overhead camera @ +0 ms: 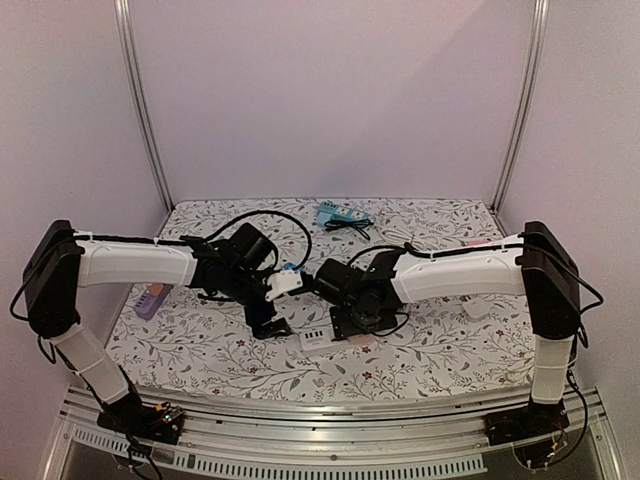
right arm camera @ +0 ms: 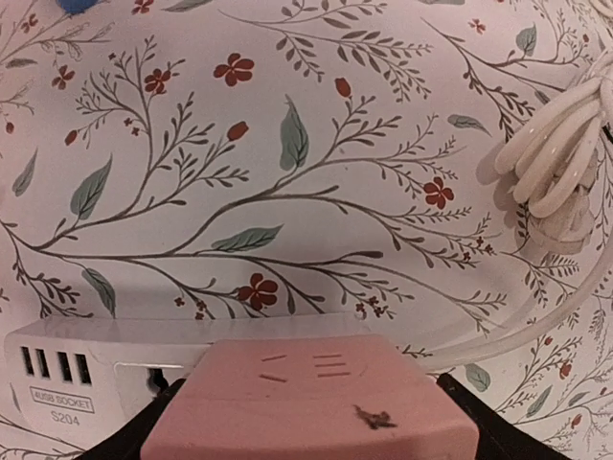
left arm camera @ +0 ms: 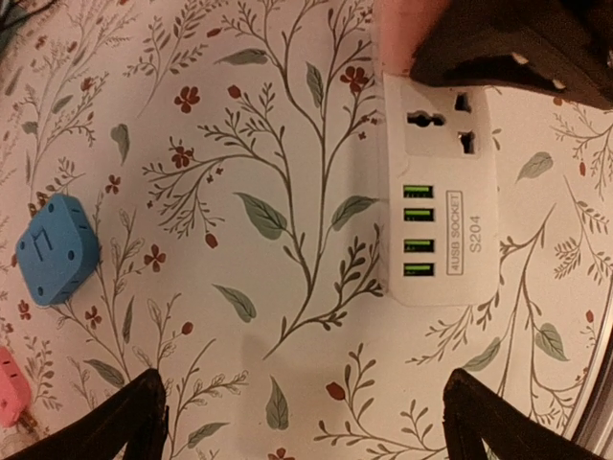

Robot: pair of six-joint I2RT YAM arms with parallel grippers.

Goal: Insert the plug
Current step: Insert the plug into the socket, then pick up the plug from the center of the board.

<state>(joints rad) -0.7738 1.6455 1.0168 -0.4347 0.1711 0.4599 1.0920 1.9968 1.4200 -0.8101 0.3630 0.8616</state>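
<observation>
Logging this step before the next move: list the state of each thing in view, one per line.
White four-USB socket block: lying flat, visible socket and USB ports empty.
Pink plastic plug: over the block's end; seating unclear.
Right gripper: jaws flank the pink plug; grip unclear.
Left gripper: open, empty.
Blue square adapter: lying loose, untouched.
White cable: coiled in a bundle.

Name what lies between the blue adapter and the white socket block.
Nothing: only bare floral cloth separates the blue adapter from the socket block, as the left wrist view shows.
</observation>
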